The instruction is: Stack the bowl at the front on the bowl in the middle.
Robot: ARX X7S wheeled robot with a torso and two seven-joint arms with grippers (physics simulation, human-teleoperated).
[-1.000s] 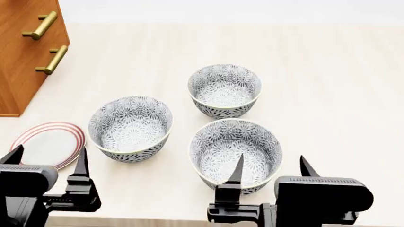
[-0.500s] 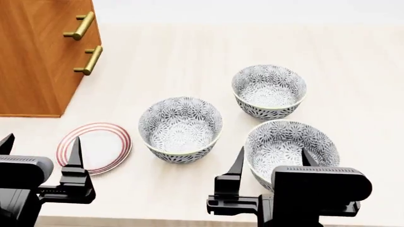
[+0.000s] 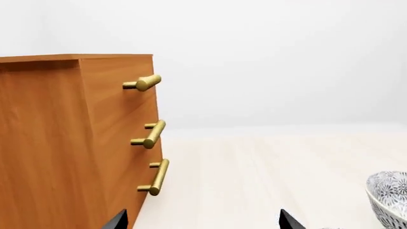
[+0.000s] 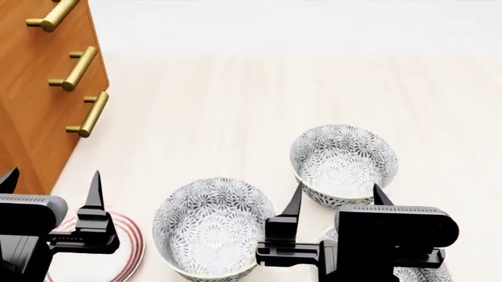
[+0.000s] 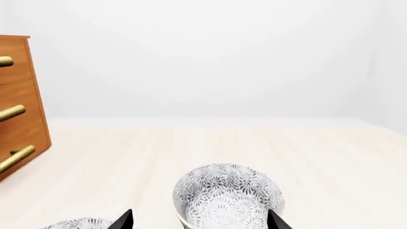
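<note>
The right gripper (image 4: 337, 197) is gaping wide and empty. The bowl at the front (image 4: 427, 274) is lying mostly hidden under its body, behind the fingertips. I judge it should be pulling back and lowering to straddle that rim. The bowl in the middle (image 4: 211, 226) is sitting just leftward. The left gripper (image 4: 51, 191) is gaping empty too.
</note>
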